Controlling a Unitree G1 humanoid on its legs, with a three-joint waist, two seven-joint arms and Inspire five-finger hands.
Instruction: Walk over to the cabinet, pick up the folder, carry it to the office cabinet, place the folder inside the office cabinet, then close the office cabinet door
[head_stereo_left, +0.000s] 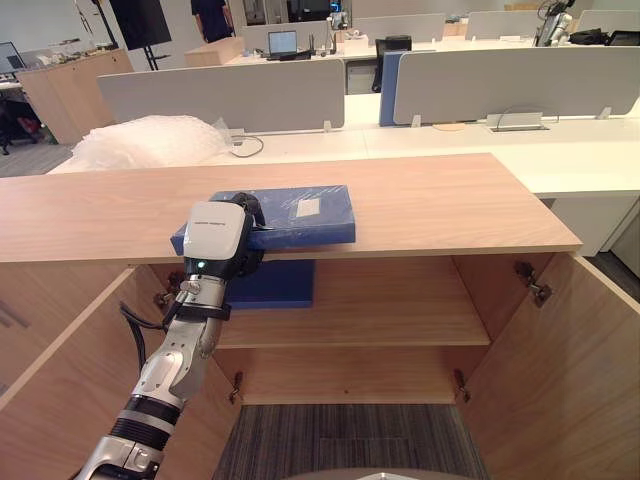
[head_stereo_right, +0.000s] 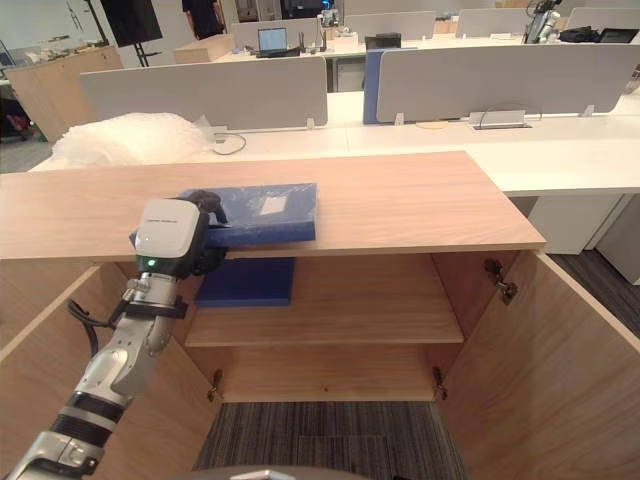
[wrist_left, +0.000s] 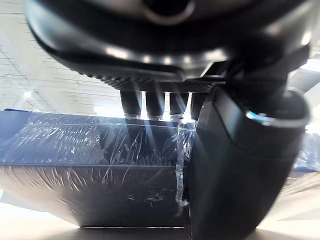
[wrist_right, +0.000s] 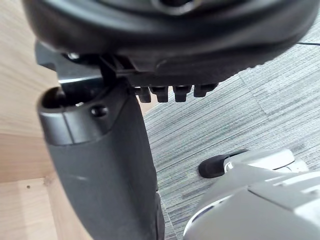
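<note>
In the left eye view, the blue folder (head_stereo_left: 300, 215) lies on top of the cabinet (head_stereo_left: 440, 200), at the front edge, toward the left. The left robot hand (head_stereo_left: 246, 252) reaches up and grips the folder's front edge. The cabinet doors (head_stereo_left: 585, 350) stand open. A second blue folder (head_stereo_left: 272, 285) lies on the shelf (head_stereo_left: 400, 310) inside, at the left.

The right eye view shows the same things.

In the left wrist view, the fingers (wrist_left: 131, 102) lie over the top of the folder and the thumb (wrist_left: 235, 165) presses its side. Shiny plastic wrap covers the folder.

In the right wrist view, the right robot hand (wrist_right: 100, 150) hangs above the grey carpet (wrist_right: 225, 125), beside a wooden panel. It is open.
</note>
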